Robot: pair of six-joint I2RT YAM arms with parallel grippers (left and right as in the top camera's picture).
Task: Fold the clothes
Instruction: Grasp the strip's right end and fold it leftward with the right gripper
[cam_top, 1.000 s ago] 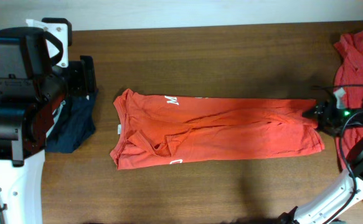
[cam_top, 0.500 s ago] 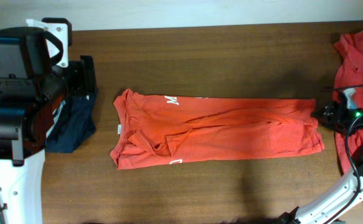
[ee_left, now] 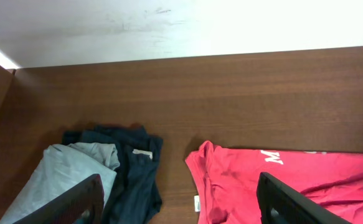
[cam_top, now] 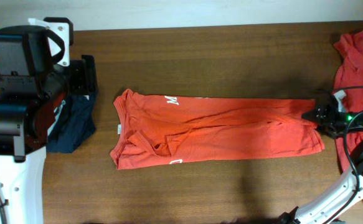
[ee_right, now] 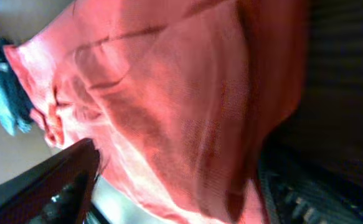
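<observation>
Orange-red T-shirt point(cam_top: 218, 132) lies flat in the middle of the counter point(cam_top: 200, 56), drawn out into a long band with the sides folded in. Its ribbed collar is at the left end and its hem at the right. The cotton is soft and matte, creased in shallow diagonal ridges that gather near the collar. Parts of a white print point(cam_top: 170, 99) show at the upper and lower folded edges, and a small white neck label point(cam_top: 119, 129) shows inside the collar.

The right end effector point(cam_top: 315, 116) sits at the hem's upper corner. In its wrist view its two dark fingers point(ee_right: 63, 180) stand spread, released, with rumpled red fabric filling the space between them; nothing is pinched. Beyond it, at the counter's right edge, lies a loose heap of pinkish-red cloth point(cam_top: 355, 56).

Left of the shirt, just apart from the collar, a dark navy garment point(ee_left: 137, 174) lies folded, with a light grey garment point(ee_left: 63, 177) overlapping its left side. The left end effector point(ee_left: 181, 205) hangs above them with its fingers wide apart, released and gripping nothing. The counter is dark brown wood with a fine straight grain.
</observation>
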